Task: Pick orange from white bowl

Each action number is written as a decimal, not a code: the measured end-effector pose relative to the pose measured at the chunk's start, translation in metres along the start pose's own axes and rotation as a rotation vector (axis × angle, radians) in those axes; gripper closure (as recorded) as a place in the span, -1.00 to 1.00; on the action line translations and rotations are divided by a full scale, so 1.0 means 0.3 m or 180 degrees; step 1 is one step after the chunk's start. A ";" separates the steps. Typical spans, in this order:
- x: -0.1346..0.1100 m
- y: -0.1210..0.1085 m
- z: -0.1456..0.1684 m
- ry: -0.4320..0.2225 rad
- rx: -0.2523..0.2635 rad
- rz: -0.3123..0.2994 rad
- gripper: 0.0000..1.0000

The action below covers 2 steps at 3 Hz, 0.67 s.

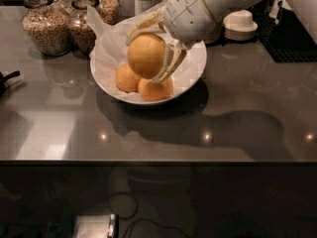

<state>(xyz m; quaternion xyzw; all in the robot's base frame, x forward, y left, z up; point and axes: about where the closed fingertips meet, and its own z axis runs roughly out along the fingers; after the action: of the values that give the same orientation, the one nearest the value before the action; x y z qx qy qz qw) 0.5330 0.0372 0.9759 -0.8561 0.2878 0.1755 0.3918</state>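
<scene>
A: Orange [146, 55], where is it?
B: Upper centre of the frame, held just above the bowl [197, 66]. My pincer [143, 61] is clamped round it, one finger over the top and one underneath.
A: And the rest?
B: I see the other two fruits [156, 89] lying in the bowl, touching each other, on the dark tabletop [247, 108].

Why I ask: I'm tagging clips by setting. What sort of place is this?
Probably a kitchen or café counter: a dark glossy countertop, glass jars of grains or nuts, and stacked saucers. The claw, over the white bowl, is shut on an orange.
</scene>
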 end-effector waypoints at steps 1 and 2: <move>-0.163 0.053 0.011 -0.0224 0.0118 -0.0019 1.00; -0.304 0.090 0.023 -0.0271 0.0122 0.0017 1.00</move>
<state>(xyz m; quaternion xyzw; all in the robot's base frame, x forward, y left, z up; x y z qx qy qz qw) 0.4449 0.0608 1.0040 -0.8394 0.2765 0.2072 0.4194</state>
